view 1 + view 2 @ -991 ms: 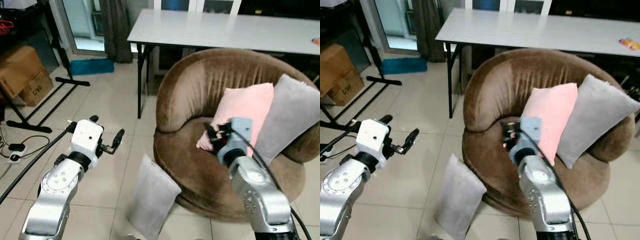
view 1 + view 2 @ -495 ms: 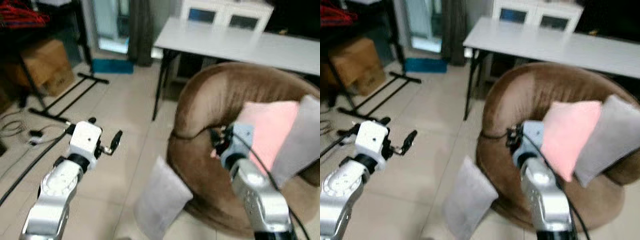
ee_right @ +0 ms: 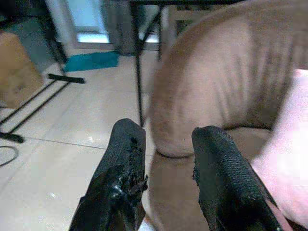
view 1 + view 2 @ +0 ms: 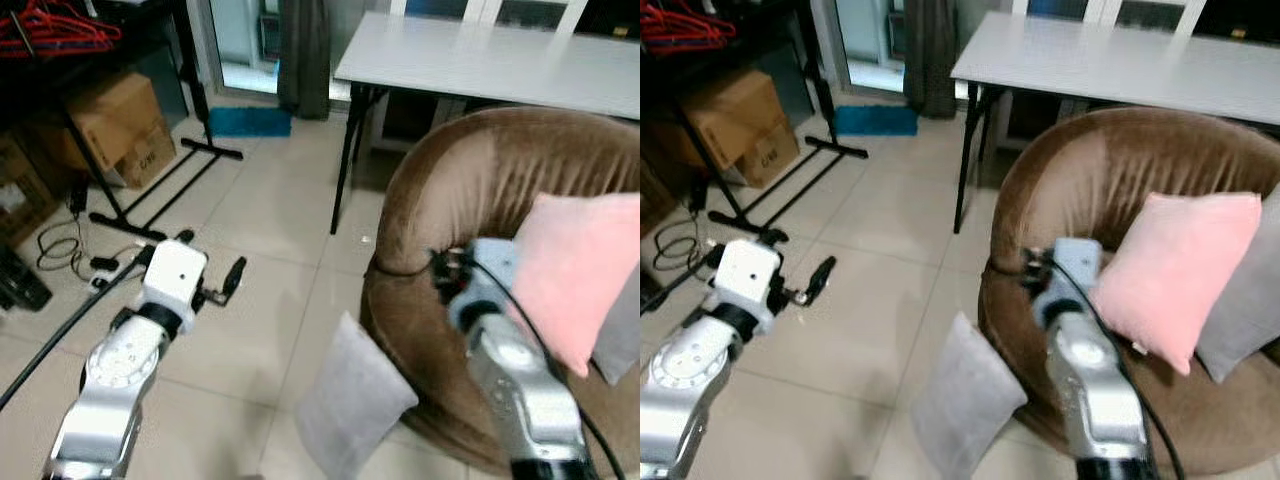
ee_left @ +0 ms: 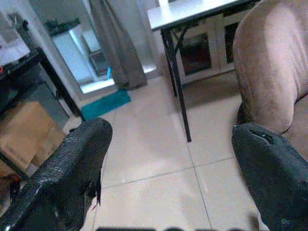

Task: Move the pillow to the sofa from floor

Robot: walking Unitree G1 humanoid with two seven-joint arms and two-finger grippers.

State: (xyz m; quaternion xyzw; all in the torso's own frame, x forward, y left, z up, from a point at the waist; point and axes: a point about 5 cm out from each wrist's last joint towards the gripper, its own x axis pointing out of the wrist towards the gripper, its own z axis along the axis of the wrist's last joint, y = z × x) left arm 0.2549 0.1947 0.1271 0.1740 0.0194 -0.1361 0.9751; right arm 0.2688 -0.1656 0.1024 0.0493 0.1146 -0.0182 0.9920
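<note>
I have the brown sofa (image 4: pixel 520 200) ahead, a pink pillow (image 4: pixel 580 270) on its seat. The grey pillow (image 4: pixel 352 408) stands on the floor, leaning against the sofa's base. My left tool (image 4: pixel 212 268) hovers spread wide and empty; my right tool (image 3: pixel 166 159) is parted, holding nothing. Grabbing low risks toppling forward. The cardboard box (image 4: pixel 115 125) bears unreadable print.

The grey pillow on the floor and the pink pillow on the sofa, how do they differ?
The grey pillow stands on the tiled floor, leaning against the outside of the brown sofa; the pink pillow sits on the seat, propped against the backrest. The grey one is grey, the pink one pale pink. The grey one is nearer the robot, between its two arms; the pink one lies past the right pincer. Both are square, soft and tilted on a corner.
</note>
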